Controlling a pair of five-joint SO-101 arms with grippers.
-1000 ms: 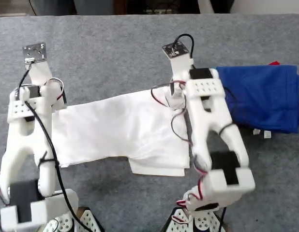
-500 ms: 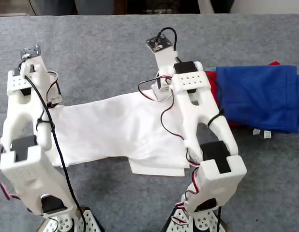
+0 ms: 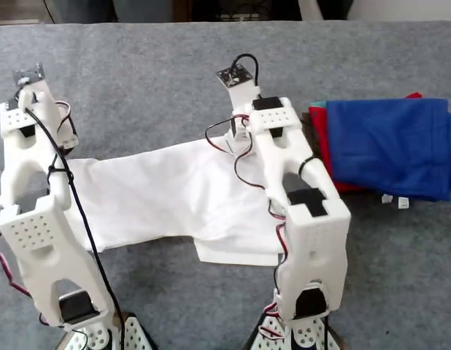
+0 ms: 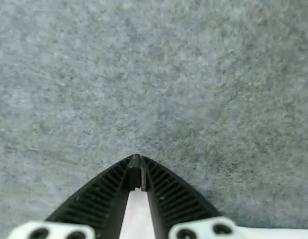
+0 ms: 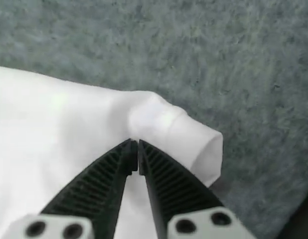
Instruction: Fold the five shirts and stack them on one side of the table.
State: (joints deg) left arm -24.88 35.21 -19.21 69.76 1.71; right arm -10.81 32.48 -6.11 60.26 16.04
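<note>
In the middle of the grey, felt-like table point(image 3: 152, 80) a white shirt point(image 3: 174, 193) lies spread flat, a wide, smooth rectangle with a second layer showing along its near edge; at the table's right side a folded blue shirt point(image 3: 390, 146) rests on a red shirt point(image 3: 318, 127), a neat soft stack; the right gripper point(image 5: 134, 147) has its ribbed black fingertips pressed together on the white cloth, just beside a rounded, tube-like fold; the left gripper point(image 4: 135, 164) is likewise pressed shut, at the white shirt's edge; whether either pinches fabric cannot be told.
</note>
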